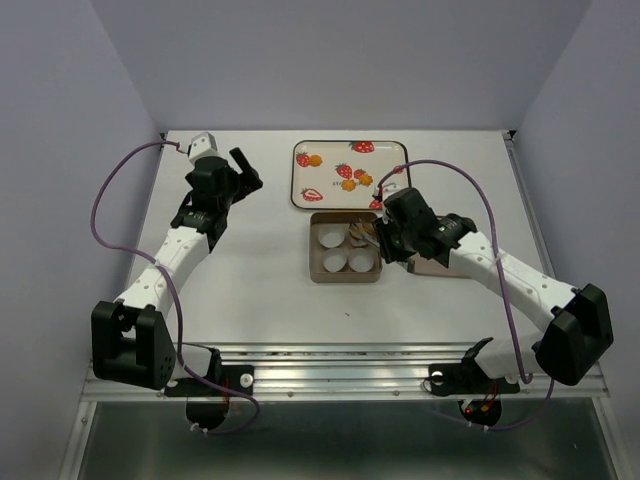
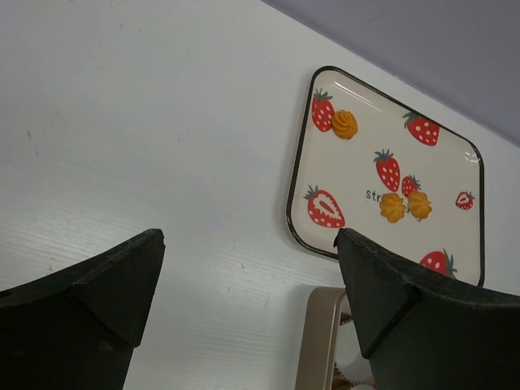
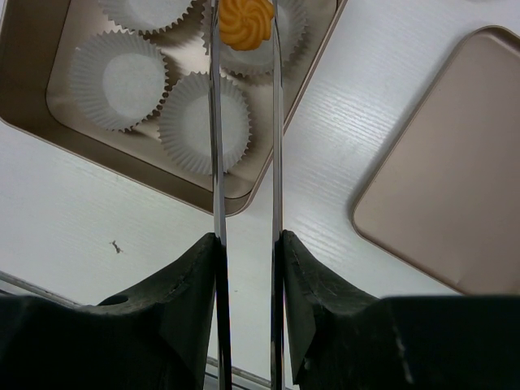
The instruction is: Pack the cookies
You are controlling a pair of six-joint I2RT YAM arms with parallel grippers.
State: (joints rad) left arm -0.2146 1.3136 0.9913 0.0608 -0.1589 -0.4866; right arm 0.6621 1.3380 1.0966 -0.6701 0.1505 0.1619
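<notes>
Right end effector (image 3: 246,244) clamping tongs (image 3: 215,162), pinched cookie (image 3: 246,23) cropped at top edge, left end effector (image 2: 250,240) wide

in the overhead view the right end effector (image 1: 378,240) covers the box's (image 1: 345,279) pocket nearest the counter's far right corner, so the cookie (image 3: 247,23) between the tongs (image 3: 218,146) cannot be seen there. the arm hides most of the lid (image 3: 455,162). the right wrist view cuts the cookie, tongs and box at its top edge. in the left wrist view the bottom edge slices the box, and one tray (image 2: 302,187) corner sits behind a finger (image 2: 406,301) of the left end effector (image 2: 250,236).
</notes>
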